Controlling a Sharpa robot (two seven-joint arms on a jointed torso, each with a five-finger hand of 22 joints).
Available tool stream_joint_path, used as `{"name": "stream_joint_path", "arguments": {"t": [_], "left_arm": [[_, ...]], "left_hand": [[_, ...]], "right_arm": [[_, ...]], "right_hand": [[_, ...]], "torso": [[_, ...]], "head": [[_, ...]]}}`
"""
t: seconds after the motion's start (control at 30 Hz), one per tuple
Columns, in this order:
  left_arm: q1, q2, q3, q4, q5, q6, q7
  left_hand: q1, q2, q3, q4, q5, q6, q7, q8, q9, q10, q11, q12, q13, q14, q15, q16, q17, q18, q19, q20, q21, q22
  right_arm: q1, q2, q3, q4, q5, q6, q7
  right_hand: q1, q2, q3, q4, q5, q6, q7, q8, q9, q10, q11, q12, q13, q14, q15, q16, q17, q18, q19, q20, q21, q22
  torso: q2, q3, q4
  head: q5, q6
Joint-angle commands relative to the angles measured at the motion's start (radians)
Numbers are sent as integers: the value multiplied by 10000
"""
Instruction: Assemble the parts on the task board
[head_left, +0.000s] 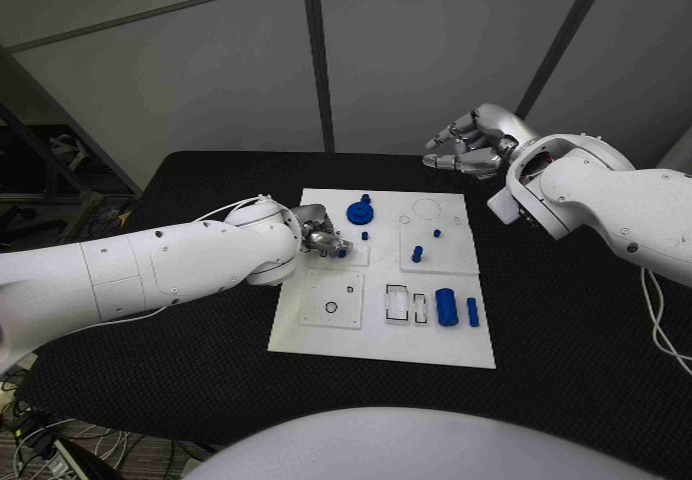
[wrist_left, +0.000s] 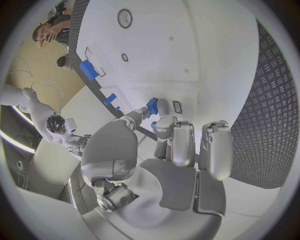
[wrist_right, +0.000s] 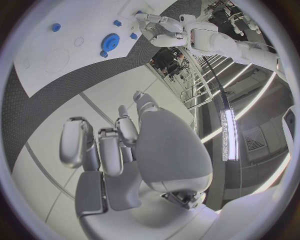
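Left hand (head_left: 320, 238) over task board (head_left: 433, 340), fingers (wrist_left: 164, 123) pinching small blue part (wrist_left: 152, 106); right hand (head_left: 472, 142) raised far right, fingers (wrist_right: 100, 150) curled, holding nothing.

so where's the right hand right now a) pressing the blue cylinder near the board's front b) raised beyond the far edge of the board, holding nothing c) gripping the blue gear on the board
b: the right hand hangs past the far edge of the task board with its fingers curled and nothing in them, well away from the blue gear.
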Motion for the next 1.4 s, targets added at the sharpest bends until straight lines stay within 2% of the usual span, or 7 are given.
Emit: {"name": "stream_joint_path", "arguments": {"t": [0.03, 0.53, 0.8, 0.93, 1.1, 1.2, 1.4], "left_arm": [[0, -49, 14, 49, 18, 48, 1], [-1, -83, 419, 126, 172, -112, 24], [28, -235, 1217, -7, 248, 687, -4], [327, -215, 1501, -395, 257, 1869, -17], [871, 136, 1622, -1303, 262, 3097, 9], [1126, 471, 1653, -2071, 256, 3516, 38], [1282, 949, 1615, -3138, 123, 3949, 79]], "left_hand": [[-85, -54, -152, -1, -29, 68, -3, 58, -8, 72, 20, 74, 18, 650, -34, -53, 1372, -295, 298, -43, 28, 1491], [25, -23, -1703, 604, -42, 39, -22, 166, -174, 31, 9, 99, -61, 653, -46, -61, 1384, -290, 290, -60, -5, 1495], [1083, 212, -2208, 492, 1, -896, 420, -705, -765, -878, 369, -1016, -1438, 646, 211, -95, 1371, -186, 0, 124, -370, 1092], [1599, 372, -2410, 427, 5, -857, 564, -1143, -1212, -1246, 496, -1489, -2035, 628, 335, -147, 1341, -99, -212, 277, -647, 805], [1826, 395, -2922, 582, -67, -948, 735, -1632, -1677, -1843, 670, -2109, -2770, 424, 501, -650, 1029, 91, -754, 429, -1324, 107], [1970, 478, -3231, 700, -993, -874, 748, -1751, -1841, -1852, 686, -2009, -2704, 385, 520, -706, 997, 118, -832, 478, -1444, 17], [2159, 635, -3665, 892, -1736, -598, 701, -1707, -1943, -1655, 650, -1663, -2412, 443, 495, -546, 1094, 93, -734, 471, -1374, 139]], "right_arm": [[20, -11, 5, 11, -29, 67, 10], [19, -10, 5, 7, -29, 74, 19], [19, -15, 5, -25, -29, 78, 18], [18, -4, 5, -46, -29, 84, 19], [18, 5, 4, -77, -29, 82, 22], [17, 21, 4, -94, -29, 76, 25], [17, 41, 3, -113, -29, 77, 20]], "right_hand": [[-107, -4, -25, 39, -68, -79, -7, 20, -9, -92, -3, -41, -9, 781, -34, -66, 1552, 121, -60, -24, -40, -15], [-107, -4, -25, 39, -68, -79, -7, 20, -9, -92, -3, -41, -9, 781, -34, -66, 1552, 121, -60, -24, -40, -15], [-107, -4, -25, 39, -68, -79, -7, 20, -9, -92, -3, -41, -9, 781, -34, -66, 1552, 121, -60, -24, -40, -15], [-119, -3, -30, 48, -78, -83, -7, 21, -9, -94, -3, -41, -10, 779, -34, -72, 1544, 125, -71, -24, -54, -38], [-119, -3, -30, 48, -78, -83, -7, 21, -9, -94, -3, -41, -10, 779, -34, -72, 1544, 125, -71, -24, -54, -38], [-119, -3, -30, 48, -78, -83, -7, 21, -9, -94, -3, -41, -10, 779, -34, -72, 1544, 125, -71, -24, -54, -38], [-120, -2, -30, 49, -79, -84, -8, 22, -10, -105, -3, -55, -25, 779, -34, -74, 1543, 124, -70, -24, -54, -36]], "torso": [[-2, 1, 1], [6, -8, 4], [-13, 3, 29], [-11, 6, 3], [-6, -4, -6], [12, -3, -24], [22, 0, -15]], "head": [[-4, 0], [-6, -3], [-42, 23], [-25, 46], [-52, 66], [-52, 138], [-54, 135]]}}
